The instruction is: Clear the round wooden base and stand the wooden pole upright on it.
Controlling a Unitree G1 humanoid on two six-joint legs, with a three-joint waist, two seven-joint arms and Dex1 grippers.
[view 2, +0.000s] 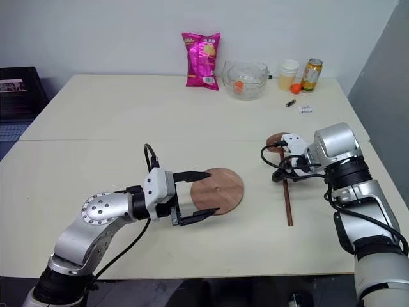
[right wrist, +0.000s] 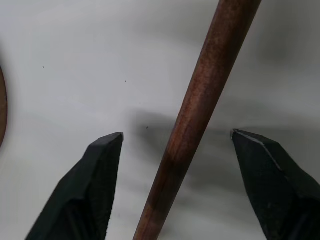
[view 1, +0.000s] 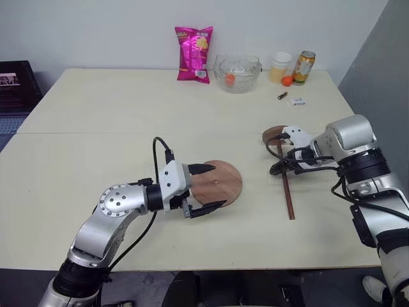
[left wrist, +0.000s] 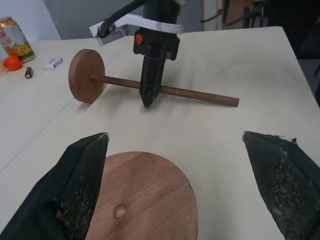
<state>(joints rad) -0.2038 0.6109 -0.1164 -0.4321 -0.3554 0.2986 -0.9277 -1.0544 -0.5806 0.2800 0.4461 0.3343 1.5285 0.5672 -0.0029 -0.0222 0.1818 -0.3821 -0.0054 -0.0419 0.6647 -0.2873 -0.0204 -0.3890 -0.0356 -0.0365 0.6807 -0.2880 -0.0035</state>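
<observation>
Back edge of the table (view 1: 96, 115) has a pink chip bag (view 1: 193, 54), glass bowl (view 1: 237, 72), a cup (view 1: 279, 67), a can (view 1: 303, 67) and a few small bits, all well away from the action. Nothing sitting on the base (view 1: 217, 182); it lies flat mid-table, centre hole up. The pole (view 1: 287, 185) lies flat to its right, long axis running front to back, disc end at the far side. Right gripper (right wrist: 175, 145) points down with fingers spread either side of the rod, not touching it. Left gripper (view 1: 204, 187) is level, fingers wide open around the base's near-left edge, holding nothing
</observation>
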